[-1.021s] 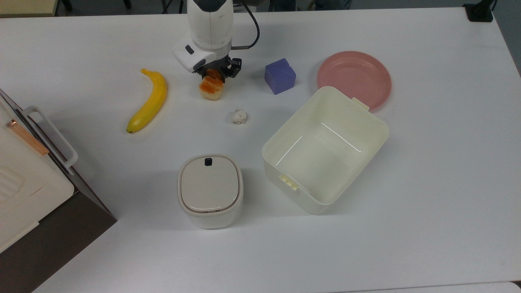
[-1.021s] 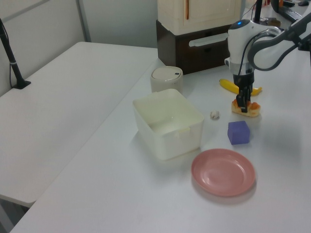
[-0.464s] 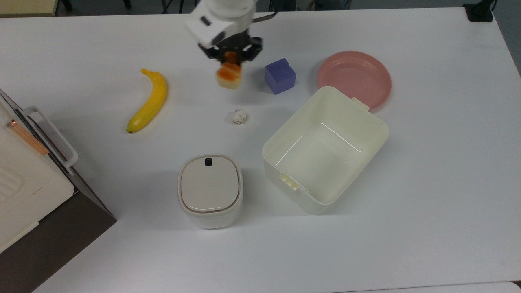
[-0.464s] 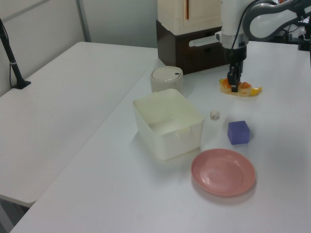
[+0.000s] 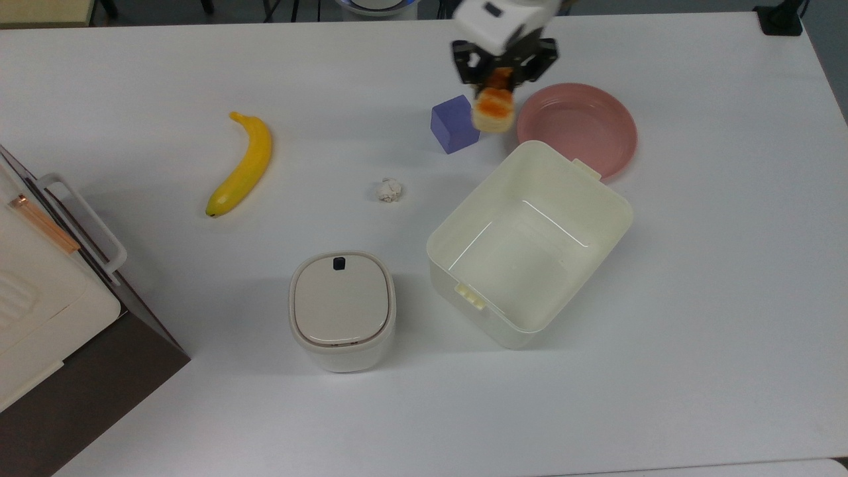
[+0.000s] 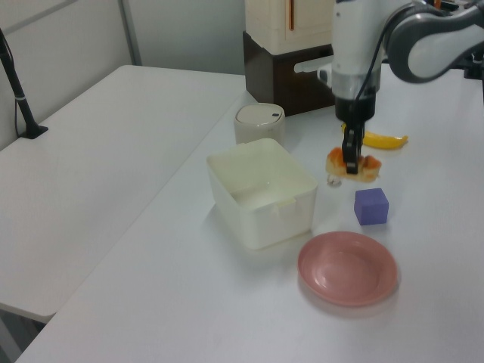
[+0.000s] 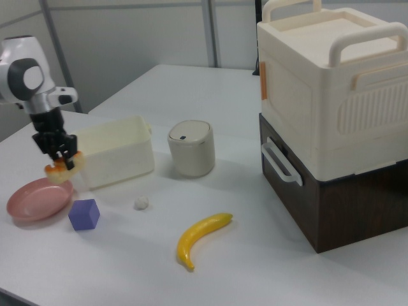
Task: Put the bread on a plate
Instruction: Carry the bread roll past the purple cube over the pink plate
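In the top view, up in the air between the purple cube [image 5: 455, 123] and the pink plate [image 5: 583, 126], the gripper [image 5: 501, 71] pinches the bread roll [image 5: 493, 109]. In the left view, the roll [image 6: 351, 162] hangs above the white table [image 6: 151, 249], past the cube [image 6: 371, 206]. In the right view, it [image 7: 58, 169] hangs over the plate's [image 7: 35, 199] far edge, beside the cream tub [image 7: 118, 156].

In the top view, cube [image 5: 454, 124] lies left of plate [image 5: 578, 126].
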### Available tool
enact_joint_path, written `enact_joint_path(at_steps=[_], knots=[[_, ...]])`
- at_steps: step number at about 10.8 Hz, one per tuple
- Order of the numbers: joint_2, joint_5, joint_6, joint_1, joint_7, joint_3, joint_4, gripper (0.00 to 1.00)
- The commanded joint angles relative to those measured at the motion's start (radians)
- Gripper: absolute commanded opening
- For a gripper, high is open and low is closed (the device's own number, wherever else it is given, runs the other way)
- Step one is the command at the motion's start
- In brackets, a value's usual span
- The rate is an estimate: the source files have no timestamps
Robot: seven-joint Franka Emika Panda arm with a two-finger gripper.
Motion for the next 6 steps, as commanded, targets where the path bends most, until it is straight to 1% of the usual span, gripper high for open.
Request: enact_joint_path(at_steps=[1, 2, 4, 5, 6], knots=[[0.103, 0.013, -0.004, 0.069, 0.088, 0.051, 0.081, 0.47], [0.149, 0.006, 0.020, 0.093, 0.132, 0.053, 0.107, 0.48], [0.217, -0.002, 0.042, 0.143, 0.171, 0.053, 0.152, 0.52], [0.234, -0.002, 0.043, 0.152, 0.183, 0.053, 0.160, 0.69], [0.235, -0.005, 0.062, 0.154, 0.221, 0.053, 0.160, 1.00]])
